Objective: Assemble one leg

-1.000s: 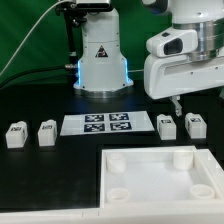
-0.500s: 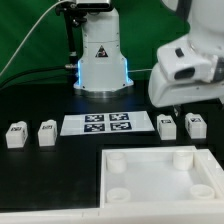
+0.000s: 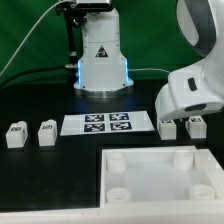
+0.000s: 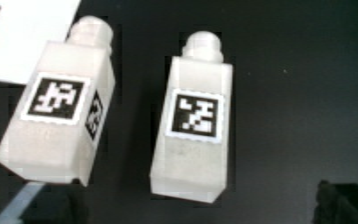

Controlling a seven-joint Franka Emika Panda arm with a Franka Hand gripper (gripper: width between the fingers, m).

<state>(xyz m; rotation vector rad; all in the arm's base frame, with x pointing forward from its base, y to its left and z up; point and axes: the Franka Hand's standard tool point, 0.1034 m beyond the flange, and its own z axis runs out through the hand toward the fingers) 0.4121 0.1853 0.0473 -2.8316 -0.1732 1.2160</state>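
Four small white legs with black-and-white tags lie on the black table. Two lie at the exterior view's left (image 3: 14, 135) (image 3: 47, 133) and two at its right (image 3: 168, 127) (image 3: 196, 125). My gripper (image 3: 182, 112) hangs low, just above the right pair. In the wrist view these two legs lie side by side (image 4: 60, 115) (image 4: 197, 120). My gripper (image 4: 190, 205) is open and empty there. Its dark fingertips (image 4: 350, 200) show on either side of one leg's end, apart from it.
The large white square panel (image 3: 160, 175) with round corner sockets lies at the front. The marker board (image 3: 108, 123) lies between the two pairs of legs, and its corner shows in the wrist view (image 4: 7, 40). The arm's base (image 3: 100, 60) stands at the back.
The gripper has come down and moved toward the exterior view's right, ending close over the right pair of legs. The legs, panel and marker board have not moved.
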